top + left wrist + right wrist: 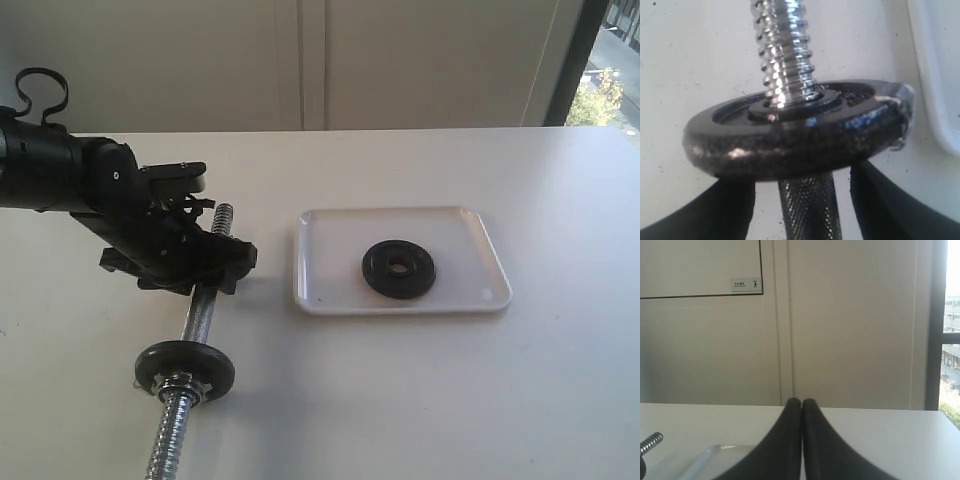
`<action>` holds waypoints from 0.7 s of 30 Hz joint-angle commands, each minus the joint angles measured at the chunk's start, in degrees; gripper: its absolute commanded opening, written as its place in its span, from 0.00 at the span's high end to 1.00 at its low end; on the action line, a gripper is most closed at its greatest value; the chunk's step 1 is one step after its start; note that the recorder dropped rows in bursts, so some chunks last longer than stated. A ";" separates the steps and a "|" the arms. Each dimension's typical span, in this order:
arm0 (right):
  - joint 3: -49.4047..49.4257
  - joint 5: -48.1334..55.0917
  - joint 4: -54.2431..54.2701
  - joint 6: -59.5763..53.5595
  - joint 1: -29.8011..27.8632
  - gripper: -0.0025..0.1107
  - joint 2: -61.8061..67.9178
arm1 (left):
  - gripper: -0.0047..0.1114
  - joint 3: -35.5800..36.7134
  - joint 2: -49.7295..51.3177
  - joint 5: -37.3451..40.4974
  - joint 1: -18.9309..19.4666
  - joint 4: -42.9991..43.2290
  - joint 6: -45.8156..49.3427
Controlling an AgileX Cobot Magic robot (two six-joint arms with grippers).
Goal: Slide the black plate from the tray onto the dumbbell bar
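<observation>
The black plate (399, 270) is lying flat in the middle of the tray (470, 225), which is sitting mid-desk (400, 400). The dumbbell bar (200, 315) is lying near the desk's left edge, carrying another black disc (185, 368). The left fingers (725, 210) are standing released astride its knurled middle; the right fingers (785, 440) are pressing clenched together, holding nothing

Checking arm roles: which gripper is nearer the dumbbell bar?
Left. The left gripper straddles the dumbbell bar, jaws either side; the right gripper hangs well apart from it, shut.
</observation>
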 commanded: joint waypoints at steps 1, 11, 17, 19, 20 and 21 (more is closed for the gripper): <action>0.09 -0.55 -0.75 -1.11 0.25 0.98 -0.27 | 0.45 -0.21 1.04 0.89 -0.24 -0.48 0.97; 0.09 -6.65 -0.64 0.61 0.25 0.98 -0.27 | 0.60 -0.30 2.32 -0.93 -0.24 -0.68 1.23; 0.09 -9.85 -0.64 1.86 0.25 0.98 -0.27 | 0.96 -0.30 1.31 1.40 -0.24 -0.44 5.92; 0.09 -10.97 -0.64 1.86 0.25 0.98 -0.27 | 0.96 -0.30 0.31 2.36 -0.24 -0.44 7.94; 0.09 -11.61 -0.55 1.86 0.25 0.98 -0.27 | 0.96 -0.30 -0.25 3.16 -0.24 -0.44 8.55; 0.09 -12.46 -0.55 1.86 0.25 0.98 -0.27 | 0.96 -0.30 -0.93 3.88 -0.24 -0.44 9.04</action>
